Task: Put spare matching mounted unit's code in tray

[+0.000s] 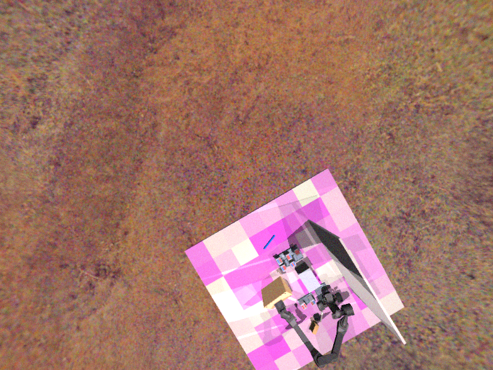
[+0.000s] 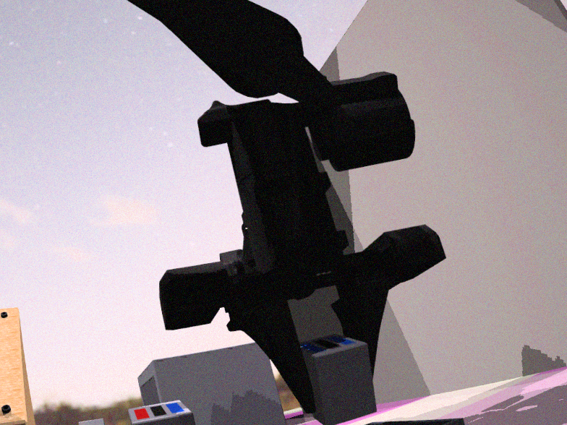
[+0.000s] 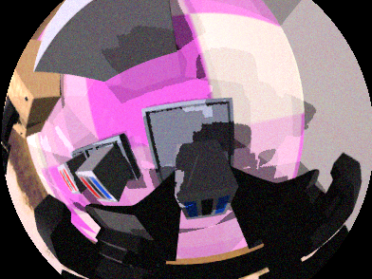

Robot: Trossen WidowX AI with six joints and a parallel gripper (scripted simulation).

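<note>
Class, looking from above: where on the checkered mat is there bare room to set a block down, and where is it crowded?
Bare: the squares left of the blue stick, towards the mat edge. Crowded: between the wooden box, the spare blocks, the tray and the gripper.

Pink checkered table (image 1: 222,258), grey spares (image 1: 286,258), tray (image 1: 309,279)
</note>
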